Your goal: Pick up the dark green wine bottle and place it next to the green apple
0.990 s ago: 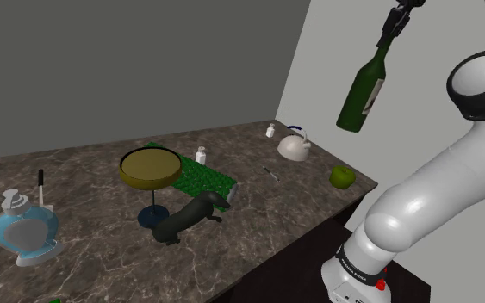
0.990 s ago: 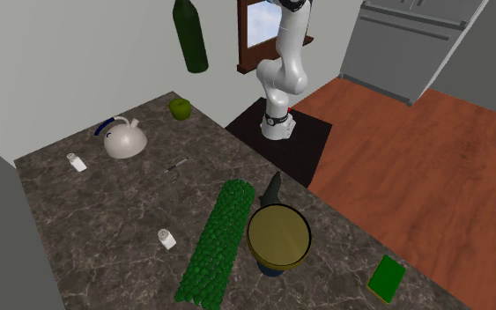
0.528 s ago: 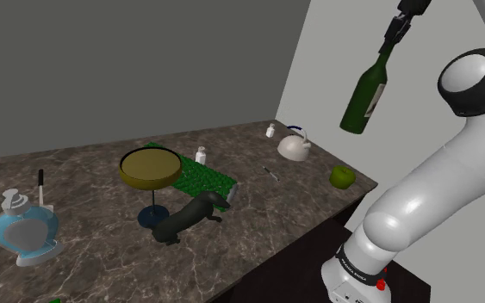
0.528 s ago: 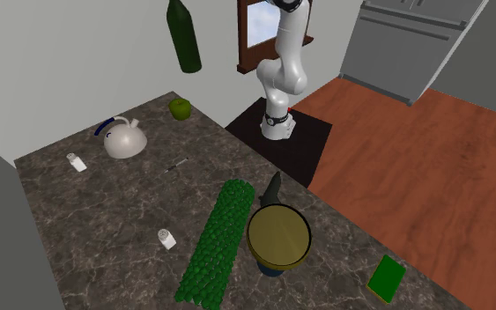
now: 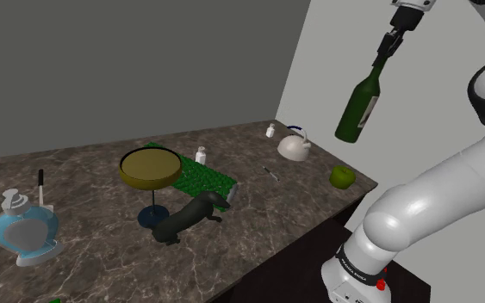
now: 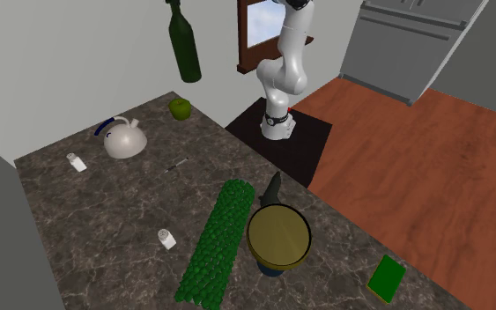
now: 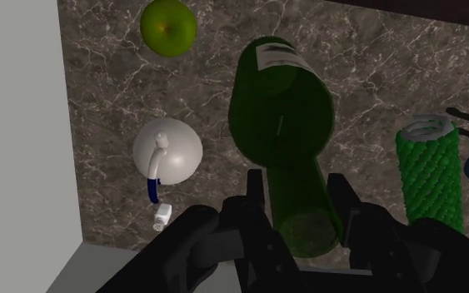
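The dark green bottle point(image 5: 358, 108) w/ pale label hung high over the counter point(image 5: 258, 232), neck up, a bit tilted. The green apple point(image 5: 342, 176) lay near the counter's corner, well below.

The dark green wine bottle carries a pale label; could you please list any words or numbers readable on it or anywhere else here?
No text can be read.
The pale label on the dark green wine bottle shows only faint marks, too blurred to read.
The only other lettering, near the robot arm's base, is too small to read.

The wine bottle point(image 5: 357, 108) looks like glossy dark glass — the countertop point(image 5: 258, 232) polished, white-veined stone, the green mat point(image 6: 215, 247) knobbly.
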